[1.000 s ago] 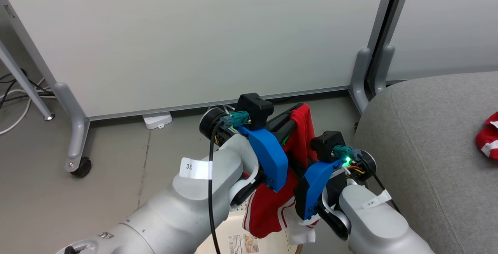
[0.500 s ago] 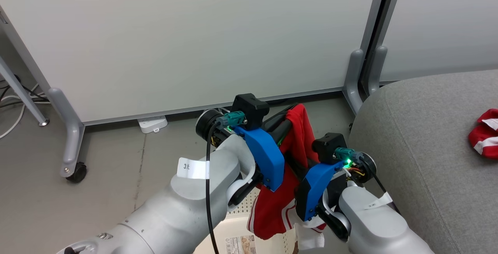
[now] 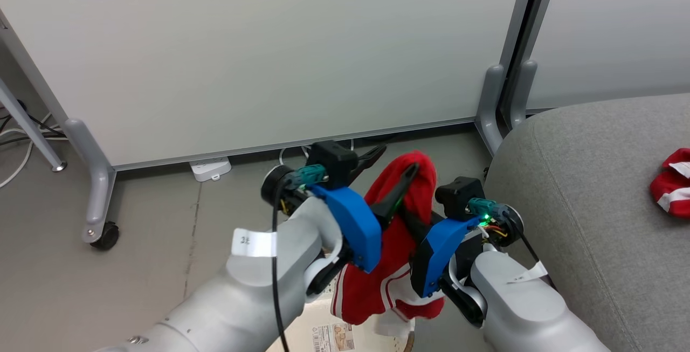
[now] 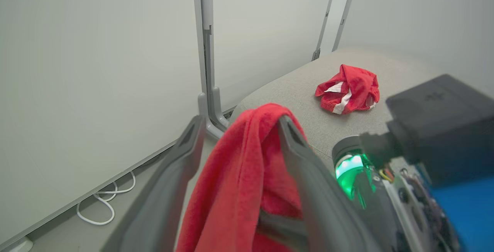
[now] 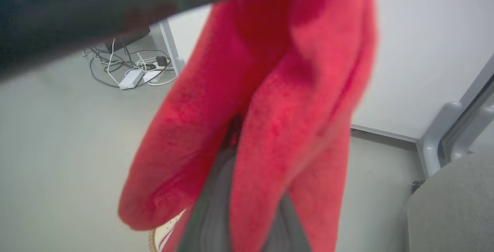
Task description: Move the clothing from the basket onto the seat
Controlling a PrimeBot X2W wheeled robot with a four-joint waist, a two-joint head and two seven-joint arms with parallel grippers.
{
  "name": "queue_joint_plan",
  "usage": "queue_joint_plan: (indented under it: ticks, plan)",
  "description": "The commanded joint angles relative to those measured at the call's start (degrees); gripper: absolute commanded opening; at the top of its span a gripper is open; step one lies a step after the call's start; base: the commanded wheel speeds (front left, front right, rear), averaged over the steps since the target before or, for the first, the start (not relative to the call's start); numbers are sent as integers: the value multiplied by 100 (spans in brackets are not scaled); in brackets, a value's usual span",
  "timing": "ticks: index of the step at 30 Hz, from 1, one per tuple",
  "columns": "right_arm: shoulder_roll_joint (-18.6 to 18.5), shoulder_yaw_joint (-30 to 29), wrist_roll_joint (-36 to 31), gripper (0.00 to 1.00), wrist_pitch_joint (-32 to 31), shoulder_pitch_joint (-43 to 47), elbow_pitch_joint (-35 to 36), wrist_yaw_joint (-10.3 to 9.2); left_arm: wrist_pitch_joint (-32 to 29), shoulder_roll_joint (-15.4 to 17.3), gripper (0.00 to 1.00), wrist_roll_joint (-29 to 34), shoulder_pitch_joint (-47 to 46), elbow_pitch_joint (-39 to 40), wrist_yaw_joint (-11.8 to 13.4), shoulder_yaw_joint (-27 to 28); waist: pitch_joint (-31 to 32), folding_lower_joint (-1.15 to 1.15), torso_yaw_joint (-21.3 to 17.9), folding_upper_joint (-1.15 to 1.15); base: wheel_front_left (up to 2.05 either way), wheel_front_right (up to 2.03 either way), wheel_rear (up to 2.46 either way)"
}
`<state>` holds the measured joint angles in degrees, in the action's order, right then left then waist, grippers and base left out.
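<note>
1. Left gripper (image 3: 397, 159): released, its two dark fingers spread wide. It is raised above the floor (image 3: 151, 255), just off the end of the sofa (image 3: 593, 206).
2. Red garment (image 3: 393, 266): held up by the right gripper and lying in the gap between the left gripper's fingers. It hangs down in loose folds, and white stripe trim shows at its lower end.
3. Right gripper (image 5: 231, 167): clenched, with its fingers buried in the red garment's fabric lower down. It sits between the left gripper and the sofa.
4. Basket (image 3: 366, 343): on the floor beside the sofa's end, directly under the hanging fabric. Only a cream patch with a printed label is visible past the arms.
5. Second garment (image 3: 671, 185): red with white trim, crumpled on the sofa cushion, well apart from both arms.
6. Partition panel (image 3: 269, 45): pale, standing close behind the sofa's end. A white power strip (image 3: 210, 167) and loose cables lie at its foot.
</note>
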<state>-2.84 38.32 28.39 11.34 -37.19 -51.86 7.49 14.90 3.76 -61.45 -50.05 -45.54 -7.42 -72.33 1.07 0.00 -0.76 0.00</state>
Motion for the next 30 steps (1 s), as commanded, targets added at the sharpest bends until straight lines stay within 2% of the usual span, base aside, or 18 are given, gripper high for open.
queue_joint_plan:
  ticks: [1, 8, 15, 22, 30]
  plan:
    - [-8, -48, 31, 0, 67, -103, -28, 2, 32, 121, 100, 22, 159, 34, -9, 105, -11, 0, -9, 0, 0, 0, 0]
    - [-8, -266, -19, 0, 173, -142, -127, 1, 35, 514, 100, 665, 908, 706, 33, 1058, -67, 0, 1, 0, 0, 0, 0]
    - [-8, -536, -161, 0, 247, -163, -196, 2, 35, 810, 100, 1880, 2066, 1666, 204, 2320, -124, 0, 45, 0, 0, 0, 0]
    - [-8, -721, -282, 0, 283, -114, -149, 2, 36, 826, 100, 2953, 3201, 2383, 172, 3363, -160, 0, 73, 0, 0, 0, 0]
    - [-8, -860, -356, 0, 279, -21, -73, 2, 36, 616, 100, 3548, 3956, 2691, 56, 4152, -192, 0, 110, 0, 0, 0, 0]
